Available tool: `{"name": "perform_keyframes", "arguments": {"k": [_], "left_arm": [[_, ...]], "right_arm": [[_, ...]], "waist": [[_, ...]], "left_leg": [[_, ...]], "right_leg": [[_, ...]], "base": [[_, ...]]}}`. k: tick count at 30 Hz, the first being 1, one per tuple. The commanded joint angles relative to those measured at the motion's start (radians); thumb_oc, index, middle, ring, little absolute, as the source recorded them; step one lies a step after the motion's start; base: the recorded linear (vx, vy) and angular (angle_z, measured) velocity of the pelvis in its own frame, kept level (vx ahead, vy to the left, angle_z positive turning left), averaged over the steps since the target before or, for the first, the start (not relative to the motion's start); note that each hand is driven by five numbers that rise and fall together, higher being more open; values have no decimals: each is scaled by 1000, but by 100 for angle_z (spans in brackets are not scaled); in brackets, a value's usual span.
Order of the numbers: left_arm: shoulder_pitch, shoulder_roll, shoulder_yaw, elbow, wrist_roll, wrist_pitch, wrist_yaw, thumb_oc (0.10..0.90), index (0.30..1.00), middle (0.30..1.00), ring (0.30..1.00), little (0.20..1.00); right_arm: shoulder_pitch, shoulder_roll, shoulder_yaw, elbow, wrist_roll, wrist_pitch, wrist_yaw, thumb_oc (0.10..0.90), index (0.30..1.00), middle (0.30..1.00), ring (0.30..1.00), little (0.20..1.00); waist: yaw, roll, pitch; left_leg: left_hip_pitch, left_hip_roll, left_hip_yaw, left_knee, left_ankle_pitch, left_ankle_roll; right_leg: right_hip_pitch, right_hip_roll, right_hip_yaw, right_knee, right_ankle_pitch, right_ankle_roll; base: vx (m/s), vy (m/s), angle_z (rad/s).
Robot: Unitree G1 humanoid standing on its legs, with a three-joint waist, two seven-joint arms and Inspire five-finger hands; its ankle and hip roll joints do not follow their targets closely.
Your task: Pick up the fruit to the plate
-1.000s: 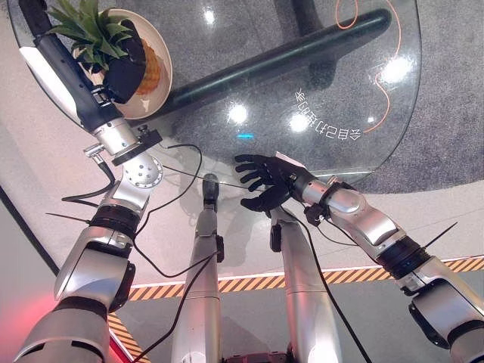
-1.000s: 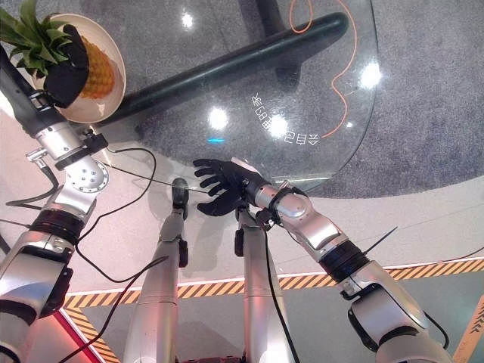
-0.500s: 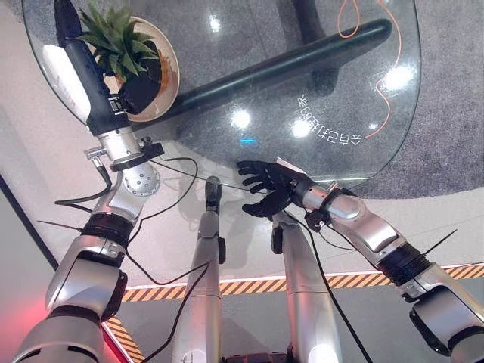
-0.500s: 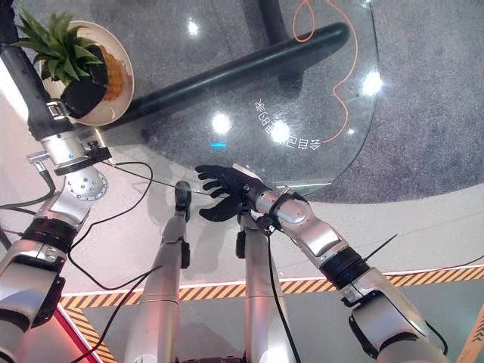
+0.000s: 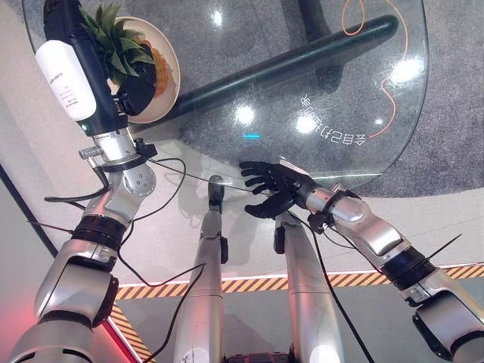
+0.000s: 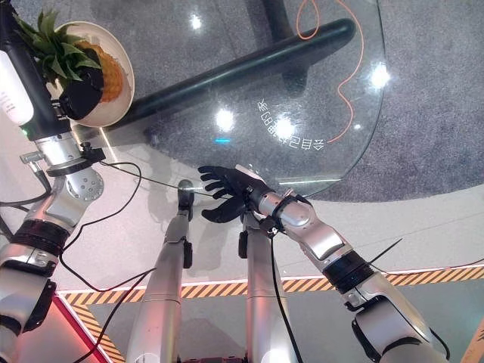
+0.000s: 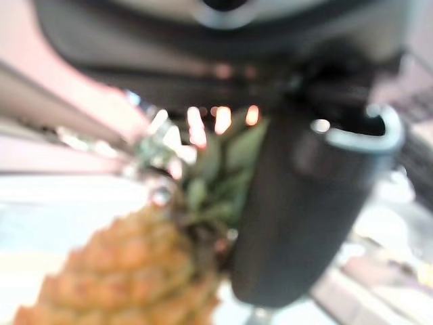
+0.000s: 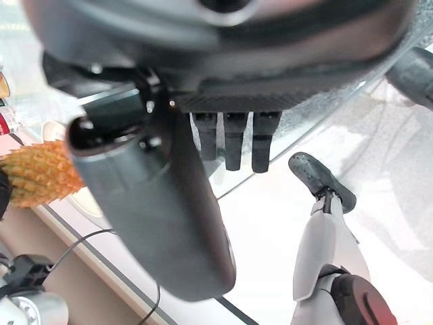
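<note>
A pineapple (image 5: 156, 63) with an orange body and green leaves (image 5: 115, 41) is held above a cream plate (image 5: 172, 85) at the far left of the round glass table (image 5: 340, 83). My left hand (image 5: 136, 92) is curled around the fruit where the leaves meet the body; in the left wrist view its thumb (image 7: 304, 203) rests beside the pineapple (image 7: 128, 271). My right hand (image 5: 268, 185) hovers open at the table's near edge, fingers (image 8: 237, 142) straight and holding nothing.
Through the glass I see the table's dark tubular base (image 5: 287, 60) on grey carpet and an orange cord (image 5: 386, 76) at the far right. A yellow-and-black striped line (image 5: 249, 283) marks the floor near me.
My left forearm has swung more upright over the plate, turning the pineapple so its leaves point more upward. The right hand has barely moved.
</note>
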Motion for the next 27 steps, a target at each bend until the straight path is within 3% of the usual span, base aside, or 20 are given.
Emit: {"name": "perform_keyframes", "arguments": {"k": [1, 15, 27], "left_arm": [[33, 55, 60, -48, 26, 36, 83, 800, 900, 900, 900, 900], [63, 83, 68, -99, 98, 98, 84, 800, 900, 900, 900, 900], [128, 117, 109, -136, 134, 88, 70, 800, 900, 900, 900, 900]], "right_arm": [[110, -48, 6, -105, -3, -13, 20, 800, 900, 900, 900, 900], [128, -49, -3, -124, -6, -9, 27, 800, 900, 900, 900, 900], [159, -35, -21, -133, -22, -17, 33, 800, 900, 900, 900, 900]], "waist": [[-22, 43, -25], [-18, 49, -25], [-11, 52, -25]], "left_leg": [[0, -101, 79, 120, -116, 66], [13, -102, 79, 120, -119, 69], [64, -105, 72, 106, -117, 69]], "right_leg": [[51, 45, -28, -178, 122, 34], [60, 48, -25, -168, 116, 36], [117, 50, -23, -179, 113, 37]], "base": [[0, 0, 0], [0, 0, 0], [-5, -36, 0]]}}
